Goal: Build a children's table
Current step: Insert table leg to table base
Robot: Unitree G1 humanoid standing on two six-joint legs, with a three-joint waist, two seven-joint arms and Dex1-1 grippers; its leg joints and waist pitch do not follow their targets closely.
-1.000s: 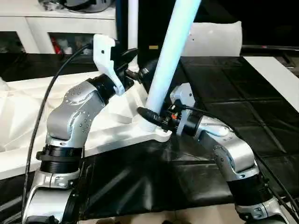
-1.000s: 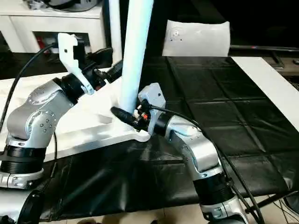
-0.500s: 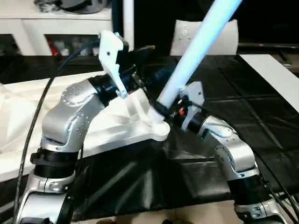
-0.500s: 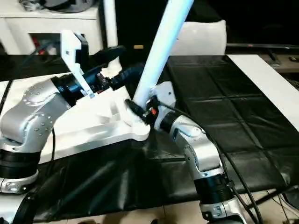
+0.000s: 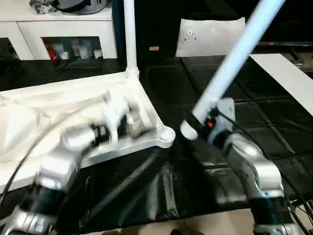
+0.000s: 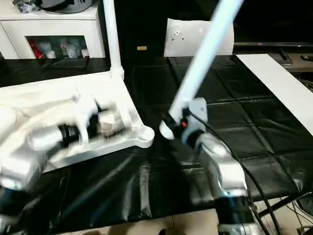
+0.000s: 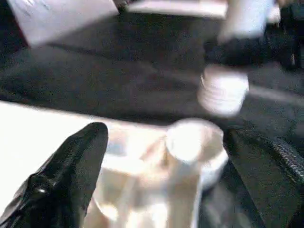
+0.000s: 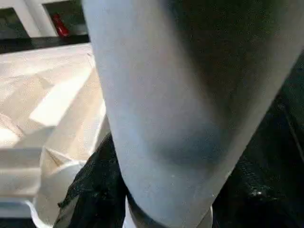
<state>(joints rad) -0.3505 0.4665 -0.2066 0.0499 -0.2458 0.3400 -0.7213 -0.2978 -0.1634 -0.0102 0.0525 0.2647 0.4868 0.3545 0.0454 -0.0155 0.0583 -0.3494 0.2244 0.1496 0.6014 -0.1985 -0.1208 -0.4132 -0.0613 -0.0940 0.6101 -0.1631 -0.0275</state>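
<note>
the right arm reached forward from the lower right, its silver forearm bent upward toward the right gripper [image 5: 195, 125], whose black fingers were clamped round the thick lower end of a white table leg [image 5: 234, 61]. the leg leaned steeply up and to the right, its top cut off by the frame edge, and its ribbed round foot hung just beside the near corner socket [image 5: 165, 135] of the upturned table top [image 5: 58, 105], apart from it and not seated. in the right wrist view the leg [image 8: 161, 95] crossed close in front of the camera, hiding most of the gripper.

the left arm lay low across the ribbed underside of the table top, smeared by motion so its outline was hard to read. the left gripper [image 7: 161, 156] stood spread wide, one black finger [image 7: 71, 166] on each side of the corner socket [image 7: 194, 142], gripping nothing.

the table top rested upside down on the black-covered work surface [image 5: 274, 122]. another leg [image 5: 129, 34] stood upright in the far corner socket, its top cut off. a white cabinet [image 5: 58, 34] stood behind.
</note>
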